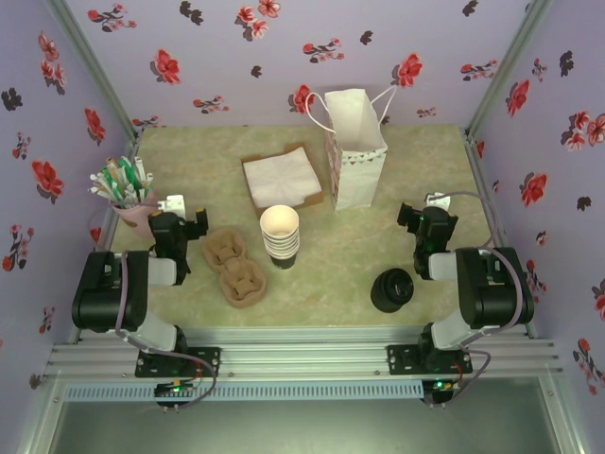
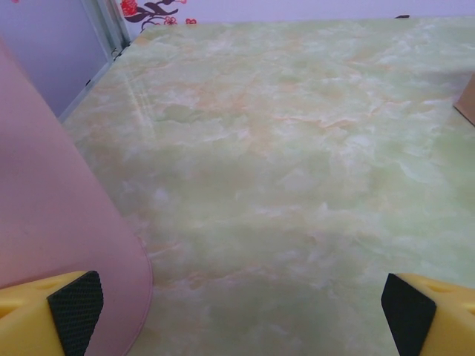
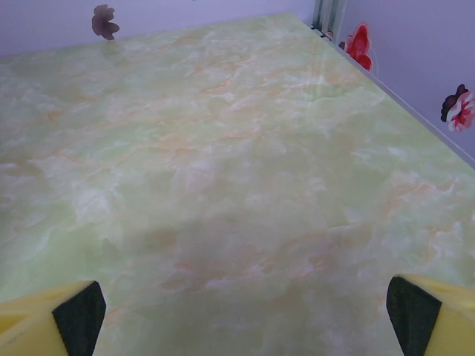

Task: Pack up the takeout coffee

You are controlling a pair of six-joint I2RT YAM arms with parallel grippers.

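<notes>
Both left gripper [image 1: 182, 218] and right gripper [image 1: 425, 216] gape empty. Black-lidded dark paper cup [image 1: 392, 289], maybe, beside my right looks light, crushable; pinch sidewall.

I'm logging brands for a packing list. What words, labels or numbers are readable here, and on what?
No text here can be read.
Bag: a printed band runs across its front, too small to tell whether it holds words.
Packets in the pink cup: green print, too small and blurred to read.

cups [image 1: 281, 235]: dark-sided, cream inside, stacked upright, centre | black lids [image 1: 392, 289]: squat pile (front right, well apart)
</notes>
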